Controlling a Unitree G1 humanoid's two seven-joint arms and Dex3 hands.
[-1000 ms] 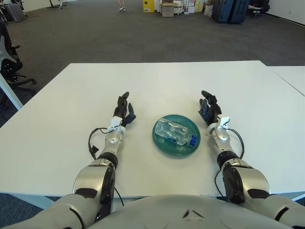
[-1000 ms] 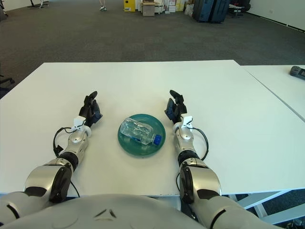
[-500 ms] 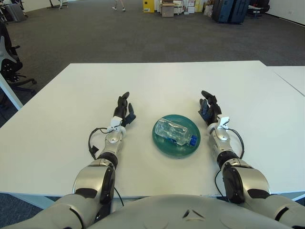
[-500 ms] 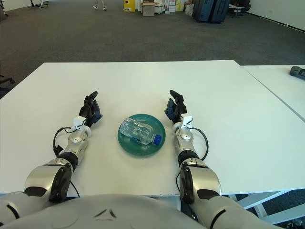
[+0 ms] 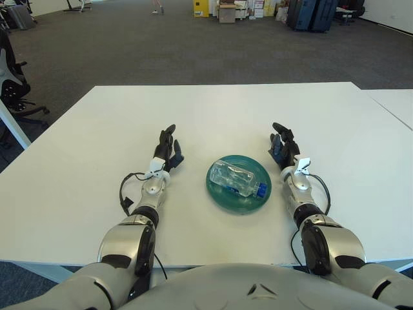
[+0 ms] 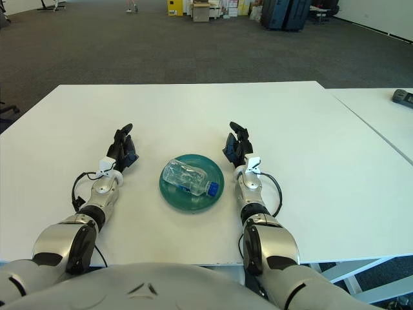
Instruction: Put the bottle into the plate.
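The clear plastic bottle with a blue cap (image 5: pixel 237 180) lies on its side inside the round green plate (image 5: pixel 219 193), cap toward 4 o'clock. It looks light, slippery and crushable; mid-body is the best place to grasp it. The left hand (image 5: pixel 167 151) at 9 o'clock and the right hand (image 5: pixel 282 148) at 3 o'clock show loosely spread fingers, holding nothing.

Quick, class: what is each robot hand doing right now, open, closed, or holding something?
Left robot hand: open, holding nothing, left of the plate.
Right robot hand: open, holding nothing, right of the plate; the bottle lies in it.

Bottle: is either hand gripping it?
No. The bottle lies in the plate, left hand and right hand open on either side.
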